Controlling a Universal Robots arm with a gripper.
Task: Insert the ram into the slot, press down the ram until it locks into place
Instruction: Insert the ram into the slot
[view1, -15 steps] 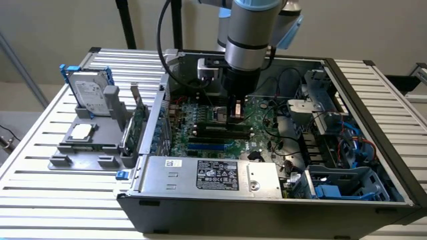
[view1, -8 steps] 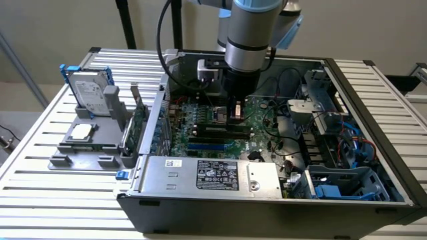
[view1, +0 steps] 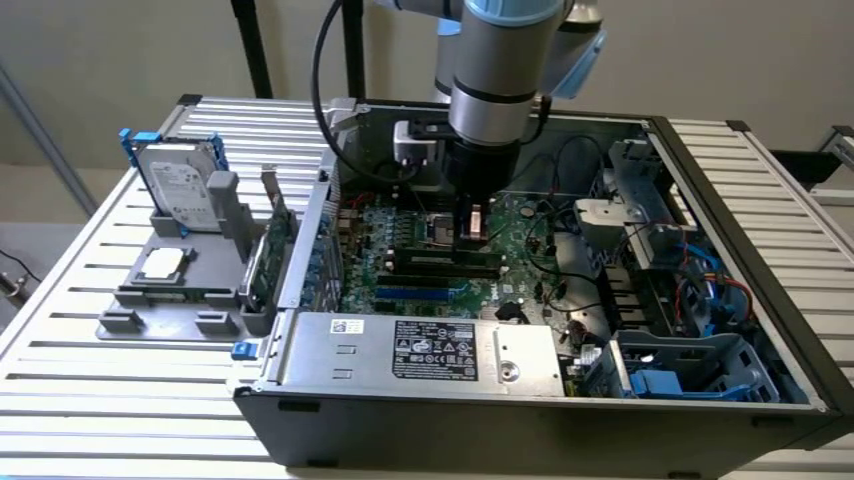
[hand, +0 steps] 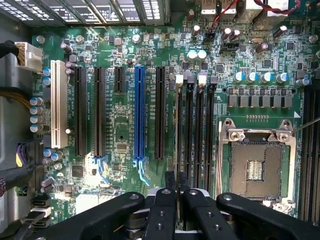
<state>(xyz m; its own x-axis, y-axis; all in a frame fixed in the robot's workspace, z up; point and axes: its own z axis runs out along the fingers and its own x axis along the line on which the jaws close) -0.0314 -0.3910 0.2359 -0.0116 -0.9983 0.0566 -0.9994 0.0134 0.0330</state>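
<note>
My gripper (view1: 467, 232) reaches down into the open computer case over the motherboard. In the wrist view the gripper (hand: 176, 192) is shut on the ram (hand: 178, 125), which I see edge-on as a thin pale line. The ram runs along the slot (hand: 179, 150), the outermost of several parallel black memory sockets, on the side nearest the blue slot. In the exterior view the ram (view1: 434, 262) lies as a dark stick along the sockets just below my fingers. Whether it is fully seated and whether the end clips are closed I cannot tell.
A blue slot (hand: 139, 115) and black expansion slots lie beside the sockets, and the square metal CPU socket (hand: 256, 167) is on the other side. The power supply (view1: 414, 345), drive cage (view1: 694, 365) and cables crowd the case. An upright green card (view1: 274, 250) and hard drive (view1: 180, 185) stand outside.
</note>
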